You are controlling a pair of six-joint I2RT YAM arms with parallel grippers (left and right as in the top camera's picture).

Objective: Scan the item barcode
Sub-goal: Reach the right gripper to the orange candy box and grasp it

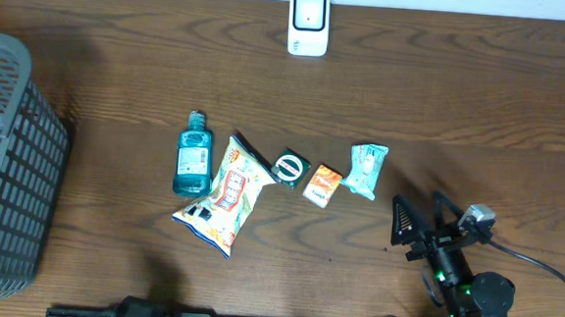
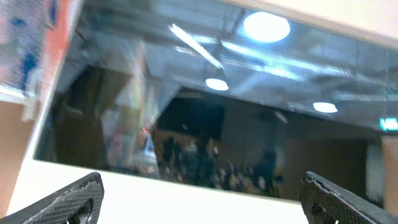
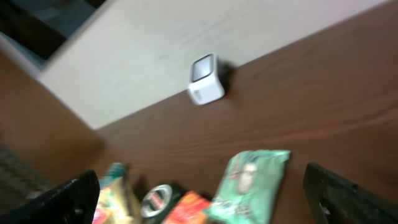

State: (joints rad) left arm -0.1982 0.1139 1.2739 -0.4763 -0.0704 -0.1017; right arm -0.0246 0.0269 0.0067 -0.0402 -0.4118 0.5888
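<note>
A white barcode scanner (image 1: 308,23) stands at the table's far edge and also shows in the right wrist view as a scanner (image 3: 205,79) by the wall. Several items lie in a row mid-table: a blue bottle (image 1: 192,155), a yellow snack bag (image 1: 224,193), a square dark packet (image 1: 289,167), an orange packet (image 1: 322,185) and a mint-green packet (image 1: 367,170). My right gripper (image 1: 424,214) is open just right of and nearer than the mint-green packet (image 3: 252,183), holding nothing. My left gripper (image 2: 202,180) is open and empty, facing a window and ceiling lights; it is out of the overhead view.
A grey slatted basket (image 1: 7,161) fills the table's left end. The right arm's base and cable (image 1: 541,268) sit at the near right corner. A pale wall (image 3: 143,56) rises behind the scanner.
</note>
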